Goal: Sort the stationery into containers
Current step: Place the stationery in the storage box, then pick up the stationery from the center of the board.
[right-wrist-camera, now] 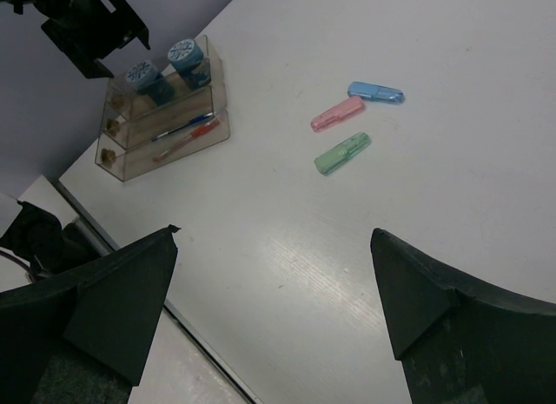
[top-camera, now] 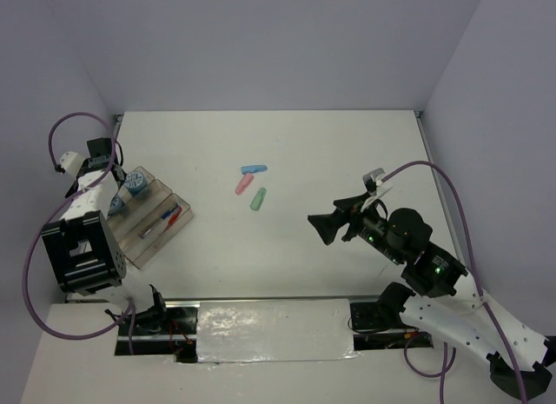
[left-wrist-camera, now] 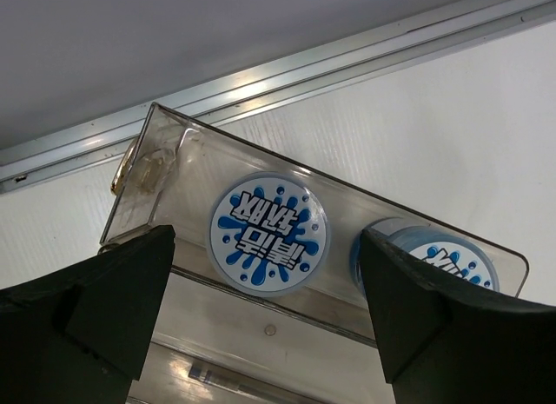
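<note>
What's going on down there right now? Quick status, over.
Both open, empty: left gripper over tray, right gripper over table. Discs and pens in tray; three capsules loose on table. Nothing blocking them.

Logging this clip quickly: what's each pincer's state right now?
Left pincer: open, holding nothing.
Right pincer: open, holding nothing.

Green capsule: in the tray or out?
Out: the green capsule lies on the table, well apart from the tray.

chinese txt on disc (left-wrist-camera: 268,234) top; can't read exactly
</note>
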{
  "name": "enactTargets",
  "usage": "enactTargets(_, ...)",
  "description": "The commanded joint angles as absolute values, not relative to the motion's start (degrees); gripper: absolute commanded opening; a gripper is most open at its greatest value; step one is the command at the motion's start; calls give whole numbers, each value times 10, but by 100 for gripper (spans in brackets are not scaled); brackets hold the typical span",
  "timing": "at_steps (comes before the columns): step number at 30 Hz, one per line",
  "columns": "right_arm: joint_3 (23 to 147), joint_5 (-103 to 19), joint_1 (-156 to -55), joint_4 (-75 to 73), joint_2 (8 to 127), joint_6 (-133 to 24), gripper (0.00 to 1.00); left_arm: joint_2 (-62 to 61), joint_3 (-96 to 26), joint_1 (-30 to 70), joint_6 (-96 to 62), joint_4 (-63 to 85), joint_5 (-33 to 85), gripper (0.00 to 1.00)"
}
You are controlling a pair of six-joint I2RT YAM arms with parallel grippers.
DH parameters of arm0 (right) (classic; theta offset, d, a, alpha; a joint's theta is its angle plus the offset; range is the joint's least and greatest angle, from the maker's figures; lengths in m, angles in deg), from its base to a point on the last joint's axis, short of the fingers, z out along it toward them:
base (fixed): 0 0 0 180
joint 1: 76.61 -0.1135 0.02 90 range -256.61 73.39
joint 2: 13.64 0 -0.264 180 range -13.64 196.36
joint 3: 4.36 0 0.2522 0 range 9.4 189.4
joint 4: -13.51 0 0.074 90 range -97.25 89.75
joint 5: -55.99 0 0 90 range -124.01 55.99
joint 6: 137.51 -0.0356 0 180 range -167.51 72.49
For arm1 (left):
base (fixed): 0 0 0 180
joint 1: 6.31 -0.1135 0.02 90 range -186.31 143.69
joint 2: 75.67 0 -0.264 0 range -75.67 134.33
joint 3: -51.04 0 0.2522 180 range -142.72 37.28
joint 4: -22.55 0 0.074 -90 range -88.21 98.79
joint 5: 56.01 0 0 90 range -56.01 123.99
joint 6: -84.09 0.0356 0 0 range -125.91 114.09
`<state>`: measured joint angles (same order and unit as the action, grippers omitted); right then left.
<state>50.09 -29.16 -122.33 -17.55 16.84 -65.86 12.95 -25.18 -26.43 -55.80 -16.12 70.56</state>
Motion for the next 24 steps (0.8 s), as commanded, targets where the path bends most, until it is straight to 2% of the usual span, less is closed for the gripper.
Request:
enactTargets(1,502,-301,-1221,-148,167,-659,100,111,-266,-267,-569,-169,718,99)
enactTargets(6,498,-291,-1222,-147,162,-663,100,54,-277,-236,-509,-138,647,99)
enactTargets(7,498,-286,-1222,-145,158,-669,100,40,-267,-221,-465,-87,581,99)
enactTargets(9,497,-258,-1221,-147,155,-680,100,7,-256,-157,-435,-42,518,99)
enactTargets(10,496,-244,-1221,-147,152,-686,100,4,-245,-135,-414,-9,432,99)
enactTargets(13,497,-192,-1222,-162,140,-720,100,36,-278,-10,-358,32,345,99)
enactTargets(16,516,-158,-1221,-200,149,-738,100,105,-338,132,-305,-25,371,99)
enactTargets(17,528,-151,-1222,-220,161,-739,100,142,-348,189,-303,-47,414,99)
enactTargets(20,541,-146,-1222,-249,176,-734,100,215,-376,254,-296,-58,452,99)
enactTargets(24,531,-165,-1221,-246,159,-723,100,289,-404,273,-292,-55,451,99)
